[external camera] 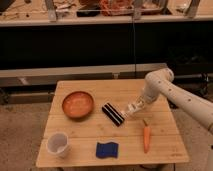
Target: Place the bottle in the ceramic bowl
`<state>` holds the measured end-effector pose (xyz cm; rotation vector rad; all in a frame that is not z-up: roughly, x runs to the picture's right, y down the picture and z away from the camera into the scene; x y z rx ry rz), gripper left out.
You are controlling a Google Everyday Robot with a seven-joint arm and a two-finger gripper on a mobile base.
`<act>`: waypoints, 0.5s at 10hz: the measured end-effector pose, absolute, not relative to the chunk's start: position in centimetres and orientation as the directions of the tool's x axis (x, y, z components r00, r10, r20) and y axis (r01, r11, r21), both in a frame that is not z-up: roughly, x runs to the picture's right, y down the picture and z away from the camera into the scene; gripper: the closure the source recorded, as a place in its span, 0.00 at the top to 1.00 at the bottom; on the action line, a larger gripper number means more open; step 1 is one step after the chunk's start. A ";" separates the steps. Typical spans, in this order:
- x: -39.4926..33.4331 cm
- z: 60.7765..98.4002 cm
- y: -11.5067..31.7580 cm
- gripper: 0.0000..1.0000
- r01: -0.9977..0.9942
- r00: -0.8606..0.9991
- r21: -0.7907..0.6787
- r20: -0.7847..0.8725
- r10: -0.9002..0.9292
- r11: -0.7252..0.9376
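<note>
The orange-brown ceramic bowl (77,104) sits on the left part of the wooden table (90,135). My gripper (131,108) reaches in from the right and hangs low over the table's middle, just right of a black striped bar (113,114). It is partly open at a small pale bottle (126,111), which sticks out at its tip. The bottle is well to the right of the bowl, with the bar between them.
A white translucent cup (57,144) stands at the front left. A blue sponge (107,149) lies at the front middle. A carrot (146,137) lies at the front right. A dark shelf unit (100,45) runs behind the table.
</note>
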<state>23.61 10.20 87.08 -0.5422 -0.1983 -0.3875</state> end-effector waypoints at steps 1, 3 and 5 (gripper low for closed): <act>23.4 87.4 10.3 0.61 0.409 0.908 -0.461 0.289 -0.302 0.788; 24.3 88.8 11.7 0.78 0.412 0.907 -0.463 0.290 -0.305 0.785; 23.5 89.0 11.8 0.80 0.430 0.898 -0.457 0.302 -0.319 0.778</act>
